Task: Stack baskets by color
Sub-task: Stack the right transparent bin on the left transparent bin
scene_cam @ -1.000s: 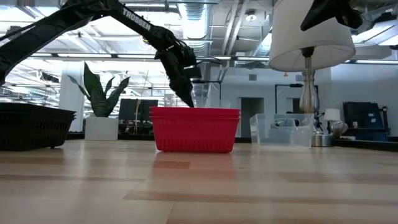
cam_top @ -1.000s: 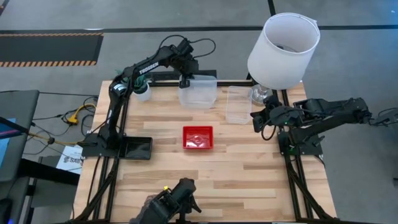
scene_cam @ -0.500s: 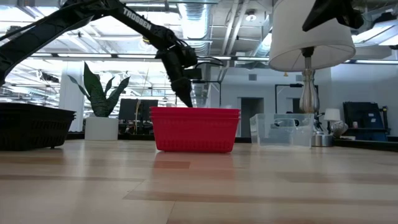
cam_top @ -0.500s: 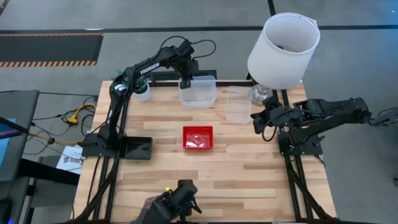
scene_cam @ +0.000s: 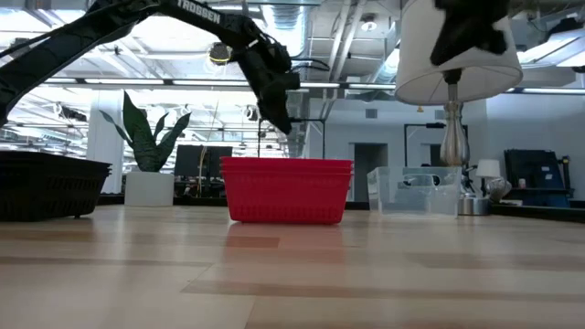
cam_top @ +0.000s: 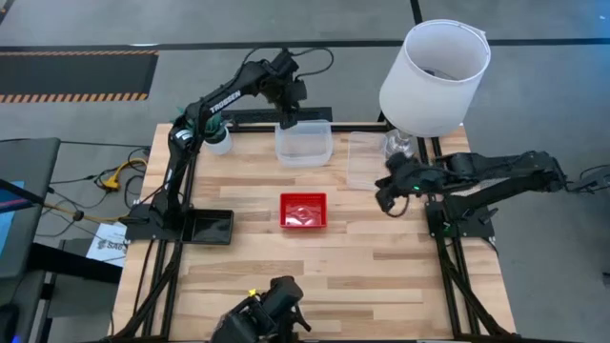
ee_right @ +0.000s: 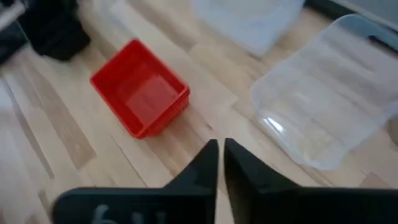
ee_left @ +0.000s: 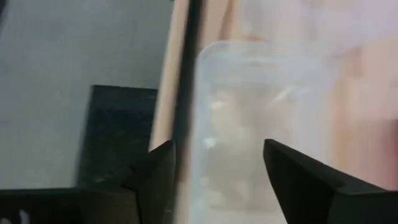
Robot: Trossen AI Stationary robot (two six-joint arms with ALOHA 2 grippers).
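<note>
Wooden table (cam_top: pixel 381 257) — left gripper (cam_top: pixel 287 120) spread open above clear baskets (cam_top: pixel 304 143), right gripper (cam_top: pixel 386 195) nearly closed, empty.

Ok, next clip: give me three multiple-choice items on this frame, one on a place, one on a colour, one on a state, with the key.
1. Where does the red basket sit?
A. near the table's middle
B. at the far edge beside the lamp
C. on the black basket

2. What colour is the basket under the left gripper?
A. red
B. black
C. clear

3. How do the left gripper's fingers stand?
A. shut on a basket's rim
B. spread apart, holding nothing
C. shut on nothing

Key: 1 A, the high view shows it alone mid-table. 2 C, the clear basket lies at the far edge below it. 3 B, the left wrist view shows a wide gap above the basket.
</note>
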